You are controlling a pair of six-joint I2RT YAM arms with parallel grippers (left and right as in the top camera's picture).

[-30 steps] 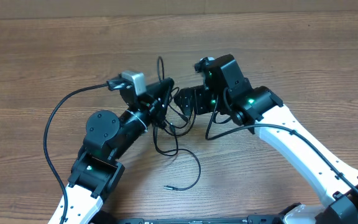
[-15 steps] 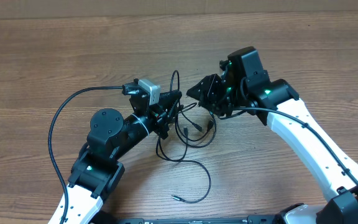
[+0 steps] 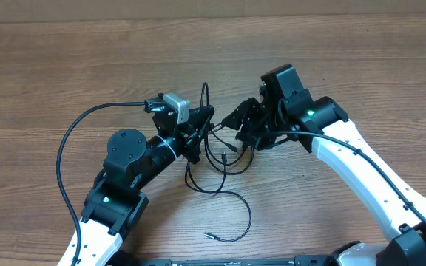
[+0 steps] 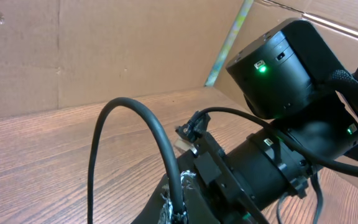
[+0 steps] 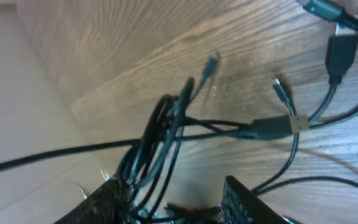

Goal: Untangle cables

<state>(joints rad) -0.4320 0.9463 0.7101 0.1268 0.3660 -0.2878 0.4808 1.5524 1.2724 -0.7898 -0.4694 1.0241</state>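
The cables (image 3: pixel 217 159) are thin black cords, tangled in loops above the wood table between my two grippers. One loose end with a metal plug tip (image 3: pixel 208 236) hangs toward the front. My left gripper (image 3: pixel 202 127) is shut on a black cord, which rises from its fingertips in the left wrist view (image 4: pixel 178 208). My right gripper (image 3: pixel 239 127) is open just right of the tangle. In the right wrist view several cords (image 5: pixel 160 143) run between its spread fingers (image 5: pixel 179 202), draped against the left finger. Plug ends (image 5: pixel 278 127) hang above the table beyond.
A thicker black robot cable (image 3: pixel 69 140) arcs out to the left of the left arm. The right arm's body (image 4: pixel 278 68) stands close in front of the left wrist camera. A cardboard wall (image 4: pixel 104 50) stands behind the table.
Both grippers and the tangle shifted right over the last second. In the last half second the right gripper came back slightly left and down, closer to the left gripper.
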